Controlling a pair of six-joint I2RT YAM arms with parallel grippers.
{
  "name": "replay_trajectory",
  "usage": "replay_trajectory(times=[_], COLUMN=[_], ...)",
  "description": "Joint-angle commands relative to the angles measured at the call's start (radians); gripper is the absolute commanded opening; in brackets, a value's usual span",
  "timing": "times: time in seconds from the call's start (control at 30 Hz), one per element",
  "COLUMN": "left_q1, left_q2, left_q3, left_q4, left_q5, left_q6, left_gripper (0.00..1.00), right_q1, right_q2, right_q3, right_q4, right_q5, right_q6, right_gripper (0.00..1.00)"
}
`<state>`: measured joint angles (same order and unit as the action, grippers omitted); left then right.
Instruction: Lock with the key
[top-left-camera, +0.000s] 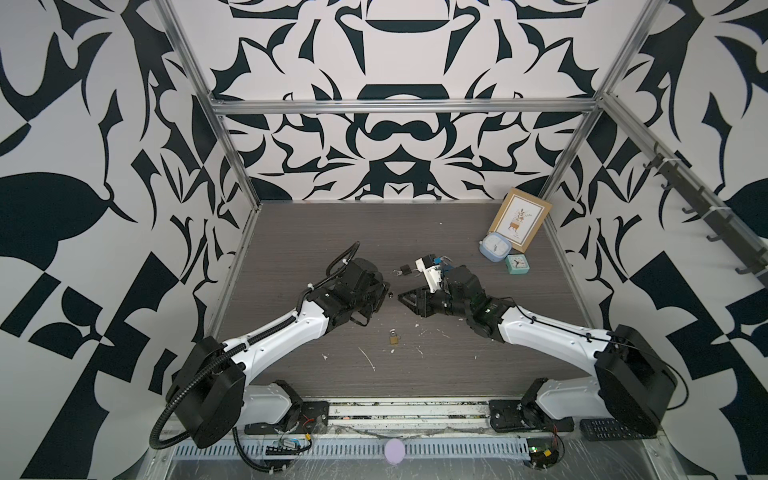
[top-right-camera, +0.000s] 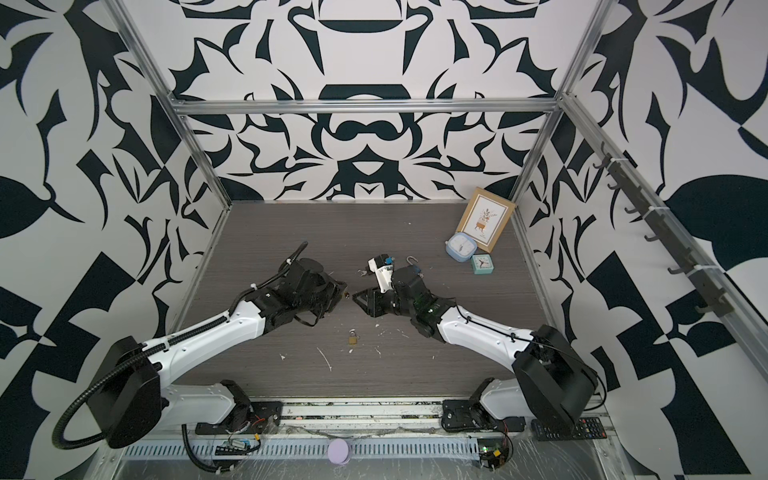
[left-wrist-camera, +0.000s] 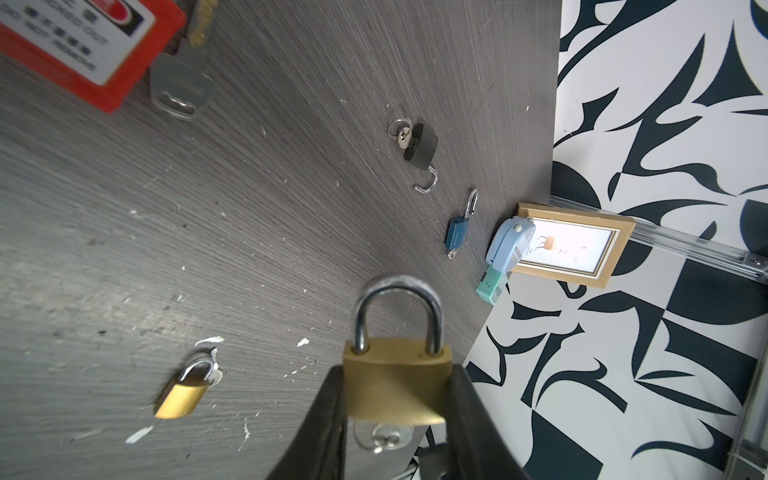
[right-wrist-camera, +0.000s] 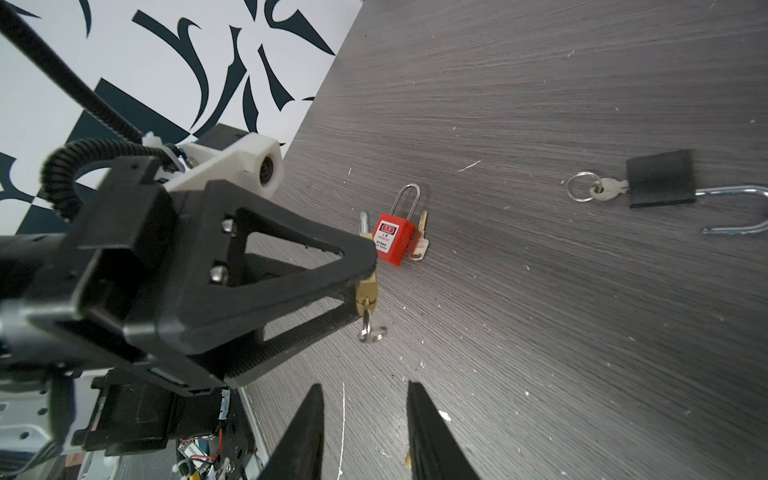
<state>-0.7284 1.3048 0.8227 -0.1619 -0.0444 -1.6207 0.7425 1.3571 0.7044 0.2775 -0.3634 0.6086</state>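
A brass padlock (left-wrist-camera: 397, 382) is clamped by its body in my left gripper (left-wrist-camera: 395, 372), which is shut on it above the table. Both shackle legs sit in the body. A small silver key (left-wrist-camera: 388, 438) on a ring sticks out of the padlock's underside, also visible as the key (right-wrist-camera: 365, 328) in the right wrist view. My right gripper (right-wrist-camera: 365, 385) is open and empty, pointing at that key from a short distance. In both top views the left gripper (top-left-camera: 388, 291) and right gripper (top-left-camera: 401, 297) face each other tip to tip at mid-table.
On the table lie a second brass padlock (top-left-camera: 394, 337), a black padlock (right-wrist-camera: 660, 178) with key and open shackle, a red padlock (right-wrist-camera: 392, 241) beside a loose key, and a blue padlock (left-wrist-camera: 457, 232). Two clocks (top-left-camera: 505, 253) and a picture frame (top-left-camera: 519, 218) stand back right.
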Motion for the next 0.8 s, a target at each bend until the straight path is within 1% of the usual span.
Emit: replay_trajectory(times=[0.0, 0.4, 0.77], left_q1=[0.004, 0.007, 0.014], left_q2=[0.003, 0.003, 0.007], left_q3=[-0.001, -0.008, -0.010], left_q4=[0.013, 0.018, 0.018], left_q5=[0.004, 0.019, 0.027], left_q6=[-0.025, -0.043, -0.045], left_gripper=[0.00, 0.00, 0.00], right_q1=[0.009, 0.012, 0.015], right_q2=[0.012, 0.107, 0.136], right_q3=[0.057, 0.105, 0.115], right_q4=[0.072, 0.084, 0.089], right_q5=[-0.015, -0.046, -0.047], right_q6=[0.006, 0.006, 0.002], right_gripper=[0.32, 0.24, 0.18])
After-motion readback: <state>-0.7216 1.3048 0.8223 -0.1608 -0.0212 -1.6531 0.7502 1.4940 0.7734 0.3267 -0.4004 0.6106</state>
